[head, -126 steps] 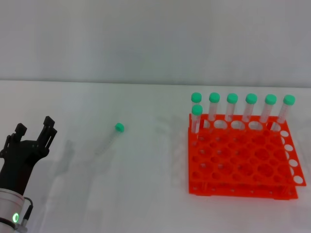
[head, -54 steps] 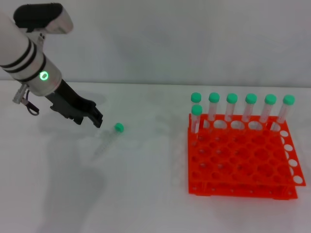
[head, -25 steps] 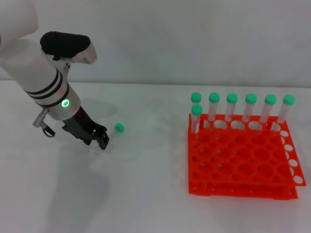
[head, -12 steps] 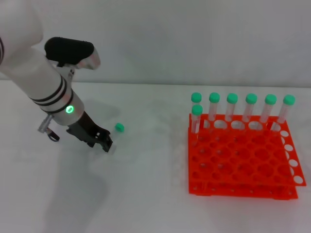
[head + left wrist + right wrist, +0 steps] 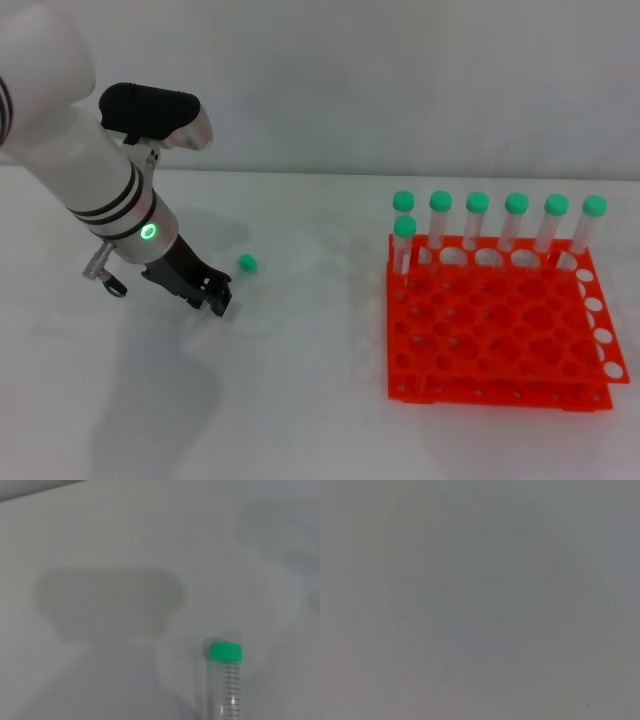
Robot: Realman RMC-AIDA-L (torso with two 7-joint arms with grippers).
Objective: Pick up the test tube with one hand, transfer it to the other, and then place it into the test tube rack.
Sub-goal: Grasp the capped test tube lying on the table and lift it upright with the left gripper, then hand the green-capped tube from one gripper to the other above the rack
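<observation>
The test tube lies on the white table, its green cap [image 5: 247, 263] pointing toward the back right. Its clear body runs under my left gripper [image 5: 217, 298]. That black gripper sits on the white arm with black bands and a green light. It is low over the tube's body, fingers open on either side of it. The left wrist view shows the tube [image 5: 225, 680] close up, lying flat with scale marks, and no fingers. The orange-red test tube rack [image 5: 500, 335] stands at the right. My right gripper is out of view; its wrist view is blank grey.
Several green-capped tubes [image 5: 478, 222] stand upright along the rack's back row, one more at the left just in front of it [image 5: 404, 245]. The rack's other holes are empty. White table lies between the lying tube and the rack.
My left arm came up from the lower left, swung over the table, then came down onto the lying tube. In the last second it crept slightly right and lower. The tube has not moved.
</observation>
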